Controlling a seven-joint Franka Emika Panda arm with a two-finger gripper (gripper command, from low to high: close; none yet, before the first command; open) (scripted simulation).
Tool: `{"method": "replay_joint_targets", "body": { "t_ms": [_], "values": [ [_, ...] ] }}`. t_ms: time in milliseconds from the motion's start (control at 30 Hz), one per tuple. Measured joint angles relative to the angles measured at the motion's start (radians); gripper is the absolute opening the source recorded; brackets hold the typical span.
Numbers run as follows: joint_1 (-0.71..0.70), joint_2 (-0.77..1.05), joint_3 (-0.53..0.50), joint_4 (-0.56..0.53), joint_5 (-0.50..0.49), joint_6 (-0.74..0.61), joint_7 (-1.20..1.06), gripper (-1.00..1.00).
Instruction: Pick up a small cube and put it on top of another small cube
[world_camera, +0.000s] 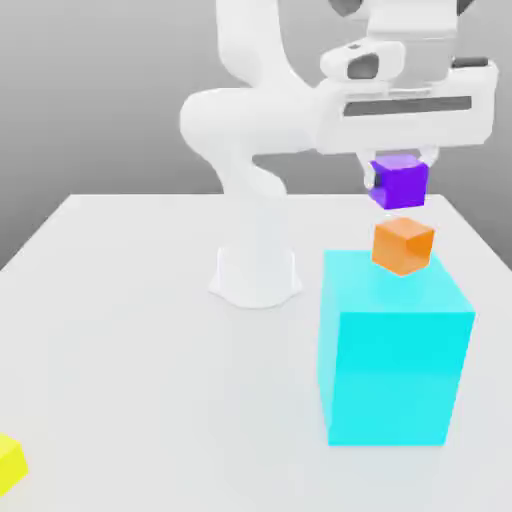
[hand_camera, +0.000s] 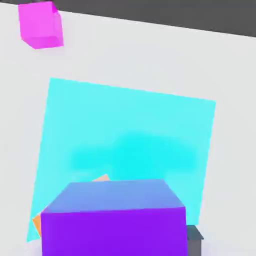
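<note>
My gripper (world_camera: 399, 168) is shut on the small purple cube (world_camera: 401, 185), which hangs in the air under the white hand. Directly below it, with a small gap between them, the small orange cube (world_camera: 403, 245) sits on the top face of the large cyan block (world_camera: 395, 370), near its back edge. In the hand view the purple cube (hand_camera: 114, 220) is close up, one dark finger (hand_camera: 195, 238) shows beside it, and slivers of the orange cube (hand_camera: 102, 178) peek out from behind it over the cyan block's top (hand_camera: 130, 135).
The arm's white base (world_camera: 256, 270) stands on the pale table (world_camera: 130, 330) behind the cyan block. A small yellow cube (world_camera: 8, 462) lies at the front of the exterior view's left. A magenta cube (hand_camera: 41, 25) rests on the table beyond the block.
</note>
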Motion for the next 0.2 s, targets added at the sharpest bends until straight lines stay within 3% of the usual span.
{"method": "replay_joint_targets", "body": {
  "t_ms": [67, 100, 200],
  "values": [
    [0.008, 0.02, 0.023, -0.05, 0.017, 0.07, 0.001, -1.0],
    [0.009, 0.031, 0.032, -0.074, 0.024, 0.105, 0.0, 1.0],
    [0.009, 0.031, 0.032, -0.074, 0.024, 0.105, 0.0, 1.0]
  ]
}}
